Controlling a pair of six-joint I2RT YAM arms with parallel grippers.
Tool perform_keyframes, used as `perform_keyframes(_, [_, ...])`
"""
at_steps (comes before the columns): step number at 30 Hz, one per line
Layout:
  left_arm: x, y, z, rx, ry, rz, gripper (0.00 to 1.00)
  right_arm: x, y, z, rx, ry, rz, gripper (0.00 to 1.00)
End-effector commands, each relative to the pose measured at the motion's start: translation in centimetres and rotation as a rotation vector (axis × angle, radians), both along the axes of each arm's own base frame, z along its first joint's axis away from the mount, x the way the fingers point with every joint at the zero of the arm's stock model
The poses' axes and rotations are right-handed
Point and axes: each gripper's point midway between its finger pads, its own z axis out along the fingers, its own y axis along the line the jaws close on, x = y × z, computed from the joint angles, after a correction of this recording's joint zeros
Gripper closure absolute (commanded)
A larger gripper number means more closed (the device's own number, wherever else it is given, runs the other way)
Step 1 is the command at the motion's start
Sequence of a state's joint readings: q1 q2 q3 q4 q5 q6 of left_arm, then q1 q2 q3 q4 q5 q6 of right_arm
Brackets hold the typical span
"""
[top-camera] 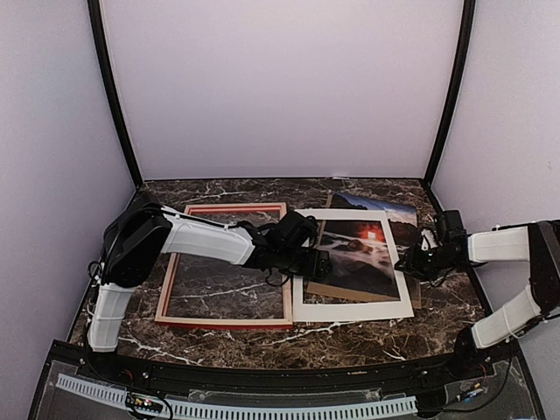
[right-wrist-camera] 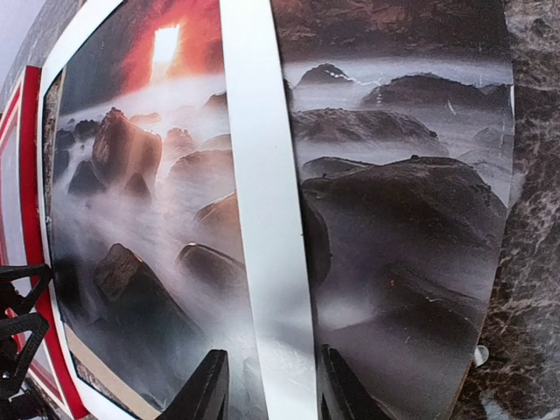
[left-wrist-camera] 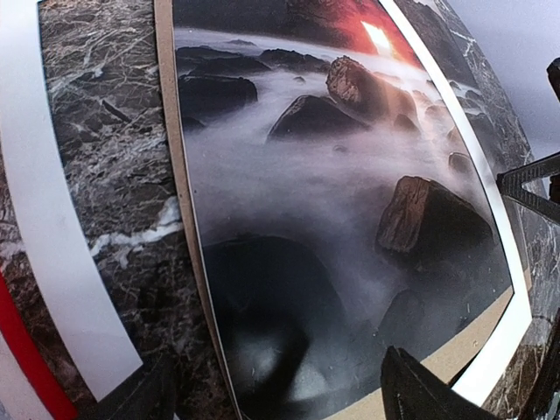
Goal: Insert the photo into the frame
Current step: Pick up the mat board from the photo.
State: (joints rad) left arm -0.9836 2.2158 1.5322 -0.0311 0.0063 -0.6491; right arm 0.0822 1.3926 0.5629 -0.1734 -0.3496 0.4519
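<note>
The photo (top-camera: 359, 249), a dark misty seascape with a red glow, lies right of centre, partly under a white mat. The frame (top-camera: 227, 210) lies flat to its left, pale back up, with red showing at its edge (left-wrist-camera: 26, 350). My left gripper (top-camera: 319, 262) hovers over the photo's near-left corner (left-wrist-camera: 332, 192), open (left-wrist-camera: 280, 394) with nothing between its fingers. My right gripper (top-camera: 409, 261) is at the photo's right side, its jaws (right-wrist-camera: 273, 394) apart astride the mat's right strip (right-wrist-camera: 262, 175), with photo (right-wrist-camera: 140, 201) showing on both sides of it.
The white mat (top-camera: 350, 308) overlaps the photo and reaches toward the table's front. A brown backing board (left-wrist-camera: 455, 354) shows under the photo's near and left edges. The dark marble tabletop (top-camera: 262, 341) is walled by pale panels on three sides.
</note>
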Motion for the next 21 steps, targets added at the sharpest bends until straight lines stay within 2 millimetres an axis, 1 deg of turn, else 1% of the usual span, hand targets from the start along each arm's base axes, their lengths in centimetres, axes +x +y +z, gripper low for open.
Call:
perform_keyframes(1, [-3.5, 4.9, -8.1, 0.21, 0.198, 0.02, 0.17, -0.1, 1.4, 0.5, 0.116, -0.017, 0.035, 0.66])
perform_keyframes(8, [-3.6, 4.9, -8.2, 0.203, 0.203, 0.016, 0.17, -0.3, 2.5, 0.8, 0.199, -0.02, 0.065, 0.7])
perform_keyframes(21, [-3.9, 4.6, -8.4, 0.18, 0.212, 0.004, 0.17, -1.0, 4.2, 1.6, 0.308, -0.026, 0.142, 0.73])
